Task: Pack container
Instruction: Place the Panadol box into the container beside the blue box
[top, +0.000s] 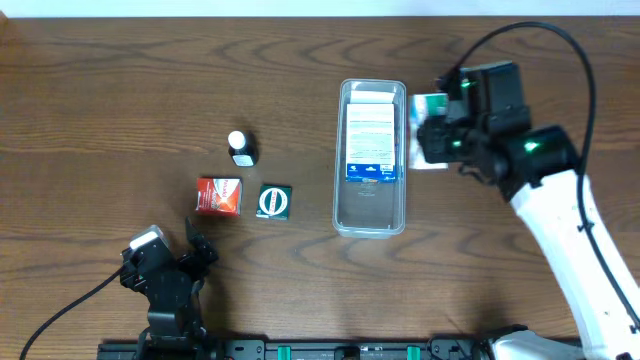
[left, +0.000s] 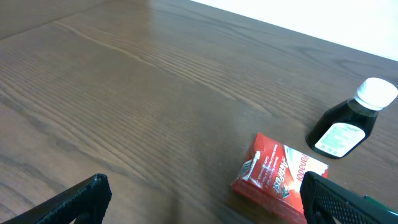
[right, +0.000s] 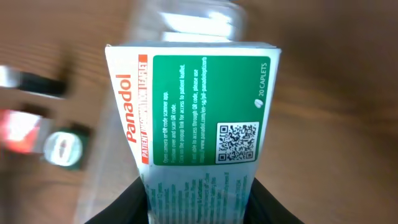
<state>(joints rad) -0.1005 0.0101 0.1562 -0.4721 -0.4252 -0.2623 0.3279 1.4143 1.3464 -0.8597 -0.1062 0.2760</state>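
The clear plastic container (top: 370, 205) lies lengthwise at table centre with a blue-and-white box (top: 371, 140) in its far half. My right gripper (top: 436, 135) is shut on a green-and-white Panadol box (right: 199, 112) and holds it just right of the container's far end; the box (top: 428, 105) shows beside the gripper in the overhead view. My left gripper (top: 185, 262) is open and empty near the front left; its fingers (left: 199, 199) frame bare table, with a red box (left: 278, 176) by the right finger. The red box (top: 219, 196), a green box (top: 273, 202) and a dark bottle (top: 241, 148) sit left of the container.
The dark bottle with a white cap (left: 352, 120) stands beyond the red box in the left wrist view. The green box (right: 64, 148) and the red box (right: 18, 130) appear blurred at the left of the right wrist view. A rail (top: 330, 350) runs along the front edge.
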